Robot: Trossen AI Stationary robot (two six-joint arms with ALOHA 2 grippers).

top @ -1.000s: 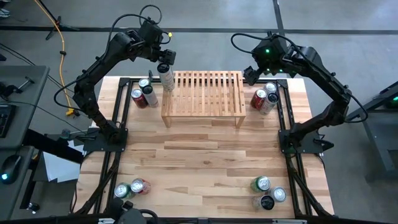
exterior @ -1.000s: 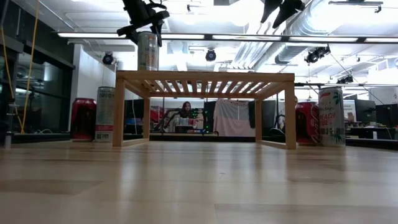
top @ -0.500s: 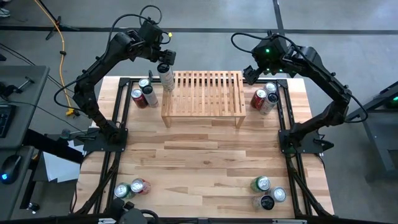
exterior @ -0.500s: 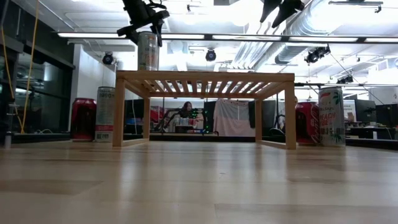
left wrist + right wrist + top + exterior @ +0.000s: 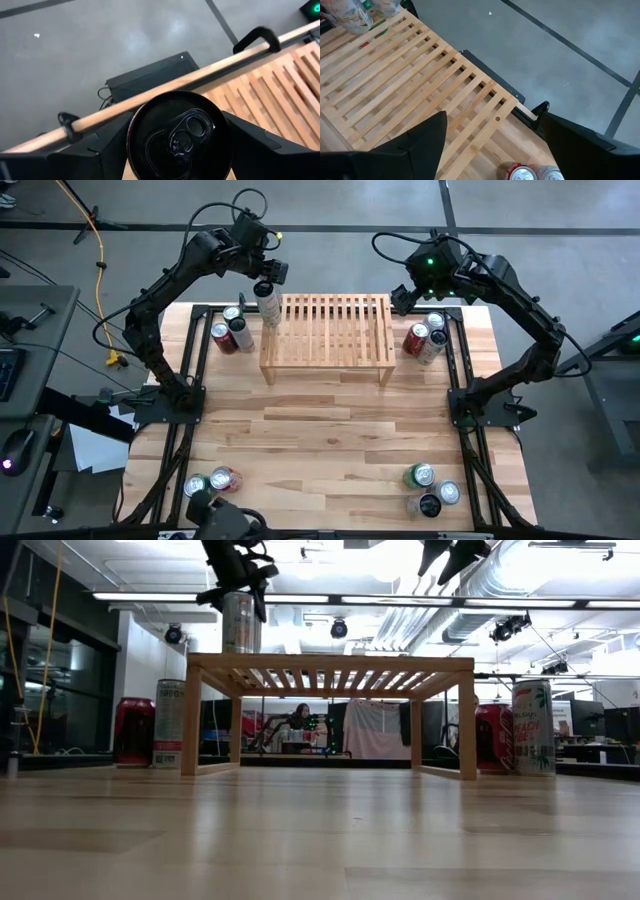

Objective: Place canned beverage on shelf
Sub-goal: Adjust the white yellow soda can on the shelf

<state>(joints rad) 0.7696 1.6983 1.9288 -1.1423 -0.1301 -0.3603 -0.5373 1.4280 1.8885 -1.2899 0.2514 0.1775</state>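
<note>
The left gripper (image 5: pixel 268 277), jaws spread either side of the can (image 5: pixel 268 303), stands over it on the shelf (image 5: pixel 330 330) at its left end, so placement looks done, release pending; the right gripper (image 5: pixel 400 298), jaws open and empty, waits over the shelf's right end

Left gripper (image 5: pixel 266 286) over a can (image 5: pixel 267 306) standing on the shelf (image 5: pixel 330 330) left end. Right gripper (image 5: pixel 403 298) hovers by the shelf's right end. 3 cans (image 5: pixel 229 330) left of shelf, 3 more (image 5: pixel 425 335) right, on the bench (image 5: pixel 330 440).
</note>
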